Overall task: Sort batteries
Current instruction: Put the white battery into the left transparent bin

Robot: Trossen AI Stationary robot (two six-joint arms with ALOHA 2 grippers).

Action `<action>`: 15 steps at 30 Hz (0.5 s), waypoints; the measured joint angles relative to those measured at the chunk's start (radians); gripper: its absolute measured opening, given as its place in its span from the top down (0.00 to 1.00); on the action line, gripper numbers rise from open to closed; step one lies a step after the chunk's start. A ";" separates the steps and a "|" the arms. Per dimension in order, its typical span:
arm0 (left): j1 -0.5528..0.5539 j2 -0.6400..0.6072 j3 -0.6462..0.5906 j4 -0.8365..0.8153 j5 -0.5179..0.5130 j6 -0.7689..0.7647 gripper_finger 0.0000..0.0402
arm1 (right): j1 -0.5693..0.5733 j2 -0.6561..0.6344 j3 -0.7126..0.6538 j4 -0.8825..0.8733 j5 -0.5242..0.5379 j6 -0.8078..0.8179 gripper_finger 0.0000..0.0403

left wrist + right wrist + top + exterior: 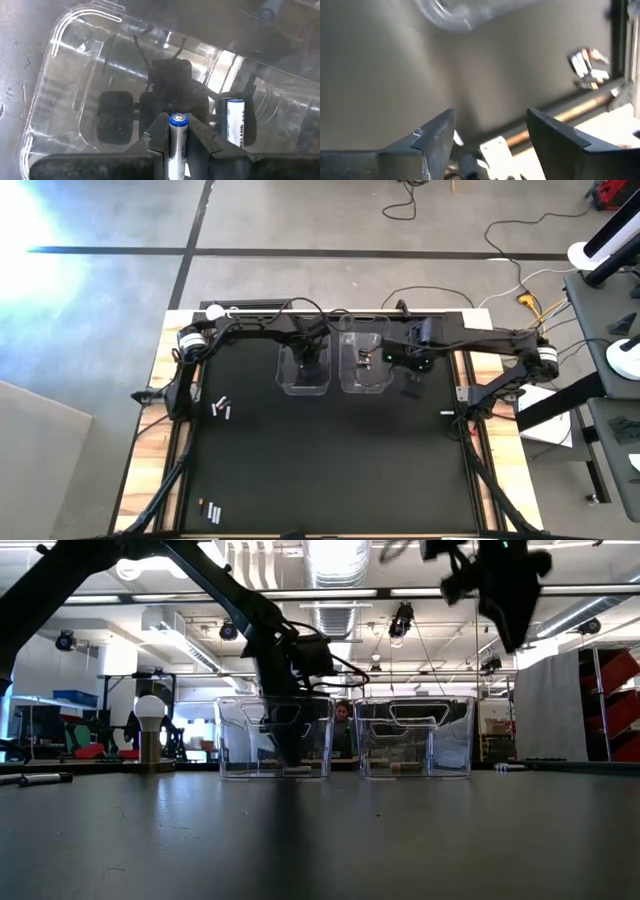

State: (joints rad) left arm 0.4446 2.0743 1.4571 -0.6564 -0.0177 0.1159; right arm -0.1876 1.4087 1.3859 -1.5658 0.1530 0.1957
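Left gripper (pixel 311 363), seen from above at upper centre, reaches into the left clear bin (pixel 303 385), while the right gripper (pixel 412 387) hovers unclenched beside the right bin (pixel 363 383), with loose batteries (pixel 221 408) at centre left, nearer the left arm. Level across the table, we see that arm dipping inside the left bin. Through the left wrist, we see the fingers clamped on a silvery battery (pixel 178 145), its long axis along them, above the bin floor where another battery (pixel 235 121) lies.
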 joint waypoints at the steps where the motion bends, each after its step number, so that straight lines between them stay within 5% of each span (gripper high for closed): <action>1: 0.000 0.000 0.000 0.000 0.000 0.001 0.94 | -0.004 -0.002 -0.037 0.000 0.006 -0.008 0.40; 7: 0.000 -0.009 -0.002 -0.004 0.000 -0.001 0.90 | 0.009 0.000 -0.261 0.010 -0.035 -0.050 0.35; 15: 0.001 -0.065 -0.003 -0.005 0.008 -0.054 0.69 | 0.117 -0.026 -0.458 0.048 -0.094 0.033 0.37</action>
State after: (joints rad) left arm 0.4453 2.0089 1.4544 -0.6609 -0.0097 0.0624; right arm -0.0704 1.3826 0.9280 -1.5177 0.0587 0.2290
